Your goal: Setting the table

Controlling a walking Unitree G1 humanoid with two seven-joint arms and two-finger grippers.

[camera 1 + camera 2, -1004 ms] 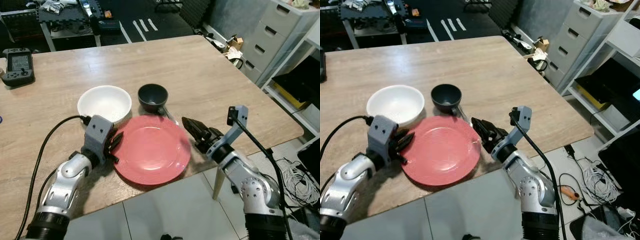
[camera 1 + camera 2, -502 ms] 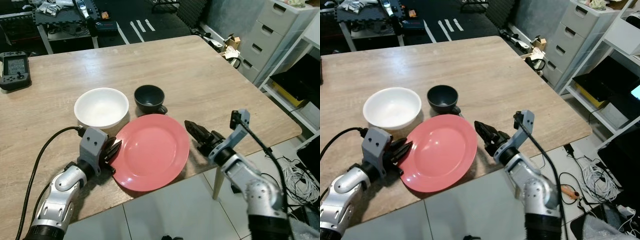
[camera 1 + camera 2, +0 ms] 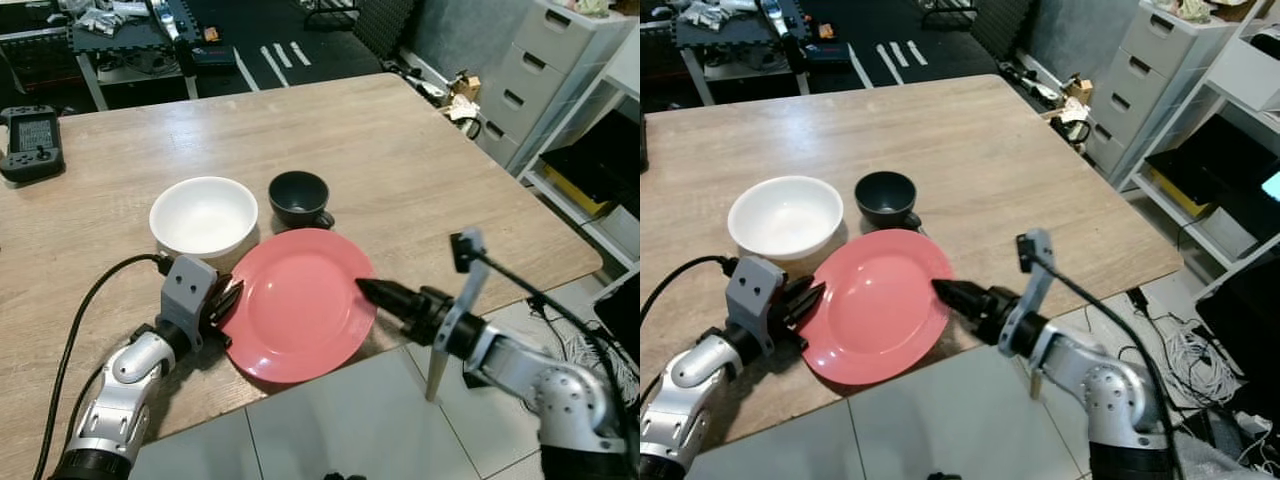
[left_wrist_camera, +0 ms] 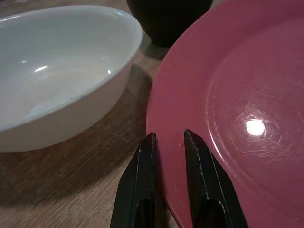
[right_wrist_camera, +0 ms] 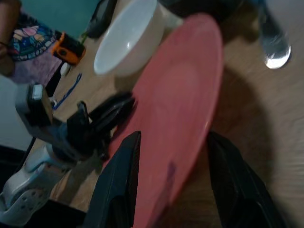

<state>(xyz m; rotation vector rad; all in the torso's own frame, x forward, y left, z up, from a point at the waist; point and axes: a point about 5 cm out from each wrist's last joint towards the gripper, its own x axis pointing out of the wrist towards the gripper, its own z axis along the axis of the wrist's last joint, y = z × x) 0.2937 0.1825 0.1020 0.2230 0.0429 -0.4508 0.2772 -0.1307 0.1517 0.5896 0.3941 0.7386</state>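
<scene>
- The red plate (image 3: 300, 302) sits at the near edge of the wooden table (image 3: 400, 150), its near rim hanging slightly over that edge.
- A white bowl (image 3: 204, 215) stands just behind the plate's left rim. A dark cup (image 3: 301, 196) stands just behind the plate's far rim. Bowl and cup are close to each other but apart.
- A spoon (image 5: 274, 45) appears in the right wrist view, lying on the wood near the plate's right side; it is blurred.
- The left gripper (image 4: 167, 142) is at the plate's left rim. Its 2 fingers are set narrowly apart with the rim running between them. I cannot tell whether they are pressing on it.
- The right gripper (image 3: 945, 291) is at the plate's right rim, tips touching or just over the edge. In the right wrist view its 2 fingers are spread wide, straddling the rim and grasping nothing.
- Judged step: taking or steadying the plate from both sides so it can be placed properly.
- Advice: seat both rims fully between the fingers before closing, and close both sides evenly.
- Advice: keep the plate level and move it away from the near edge, since the overhang invites a tip or a drop.
- Risk: the bowl and cup sit close behind, so any push toward the far edge could knock them.
</scene>
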